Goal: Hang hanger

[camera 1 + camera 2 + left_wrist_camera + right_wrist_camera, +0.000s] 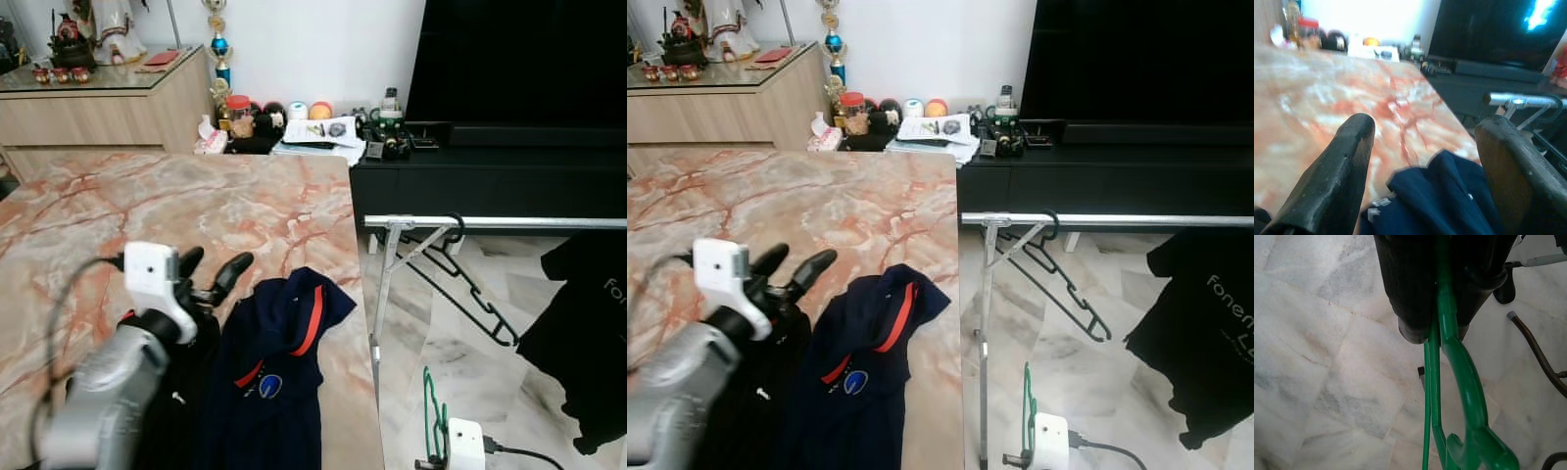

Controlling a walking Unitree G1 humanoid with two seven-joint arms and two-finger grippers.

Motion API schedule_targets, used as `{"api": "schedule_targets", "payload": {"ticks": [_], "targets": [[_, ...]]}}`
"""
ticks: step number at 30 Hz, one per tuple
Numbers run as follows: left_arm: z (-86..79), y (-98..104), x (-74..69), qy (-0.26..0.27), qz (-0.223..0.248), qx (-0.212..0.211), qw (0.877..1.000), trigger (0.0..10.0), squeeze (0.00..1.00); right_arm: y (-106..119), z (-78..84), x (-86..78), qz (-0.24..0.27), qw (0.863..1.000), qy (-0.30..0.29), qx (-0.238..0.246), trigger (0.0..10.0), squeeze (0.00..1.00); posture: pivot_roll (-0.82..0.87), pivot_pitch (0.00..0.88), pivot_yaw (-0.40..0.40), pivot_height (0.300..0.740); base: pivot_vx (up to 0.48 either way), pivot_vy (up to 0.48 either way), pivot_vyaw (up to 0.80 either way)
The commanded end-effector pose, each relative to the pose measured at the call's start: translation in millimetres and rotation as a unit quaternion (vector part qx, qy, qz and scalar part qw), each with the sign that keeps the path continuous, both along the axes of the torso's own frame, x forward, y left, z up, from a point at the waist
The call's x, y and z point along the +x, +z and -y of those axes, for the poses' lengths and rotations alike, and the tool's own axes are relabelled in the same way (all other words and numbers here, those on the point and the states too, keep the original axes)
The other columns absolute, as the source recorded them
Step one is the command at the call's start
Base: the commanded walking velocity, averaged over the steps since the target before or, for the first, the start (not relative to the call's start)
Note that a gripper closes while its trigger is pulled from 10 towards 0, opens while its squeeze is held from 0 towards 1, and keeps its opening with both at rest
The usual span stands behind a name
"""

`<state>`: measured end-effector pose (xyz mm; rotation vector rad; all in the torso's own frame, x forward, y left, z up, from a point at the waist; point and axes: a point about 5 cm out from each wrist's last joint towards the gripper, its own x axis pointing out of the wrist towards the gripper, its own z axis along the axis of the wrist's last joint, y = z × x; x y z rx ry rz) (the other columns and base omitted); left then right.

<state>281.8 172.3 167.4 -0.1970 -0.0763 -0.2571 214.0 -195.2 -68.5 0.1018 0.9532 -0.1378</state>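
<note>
Right end effector point(1436, 330) clamping green hanger point(1459, 382) (long axis vertical), left end effector point(1420, 147) spread

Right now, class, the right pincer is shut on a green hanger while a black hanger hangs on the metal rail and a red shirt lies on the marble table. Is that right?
One detail is wrong: the shirt on the marble table is navy blue with red trim, as the left eye view shows. The right pincer is shut on the green hanger, and the black hanger hangs on the metal rail.

Hanger point(1449, 362): I see bright green.
Shirt point(279, 362): navy, red trim.
Table point(147, 211): pink-and-white marble, rust veins.
Floor point(1327, 372): pale grey marble.
Rail point(509, 222): silver.
Right gripper point(1435, 333): black fingers clamping my hanger.
</note>
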Motion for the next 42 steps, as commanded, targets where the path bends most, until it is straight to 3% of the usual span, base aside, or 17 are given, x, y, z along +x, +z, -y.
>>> {"api": "schedule_targets", "payload": {"ticks": [1, 17, 42], "targets": [[2.1, 3.3, 2.8, 0.013, 0.013, 0.005, 1.0, 10.0, 0.0, -2.5, 0.6, -4.5, -0.005, 1.0, -0.003, -0.002, 10.0, 0.0, 0.1, 0.0, 0.024, 0.74, 0.0, 0.0, 0.0], [-2.0, -7.3, 3.5, 0.047, 0.002, 0.023, 0.999, 10.0, 0.0, -2.4, -0.2, -4.1, -0.005, 1.0, -0.009, -0.003, 10.0, 0.0, 0.11, 0.004, 0.024, 0.74, 0.0, -0.409, 0.0], [11.4, -12.0, 0.8, 0.013, 0.001, 0.055, 0.998, 10.0, 0.0, -2.4, -0.1, -4.2, -0.004, 1.0, -0.012, -0.004, 10.0, 0.0, 0.1, 0.017, 0.026, 0.74, 0.0, -0.48, 0.0]]}}
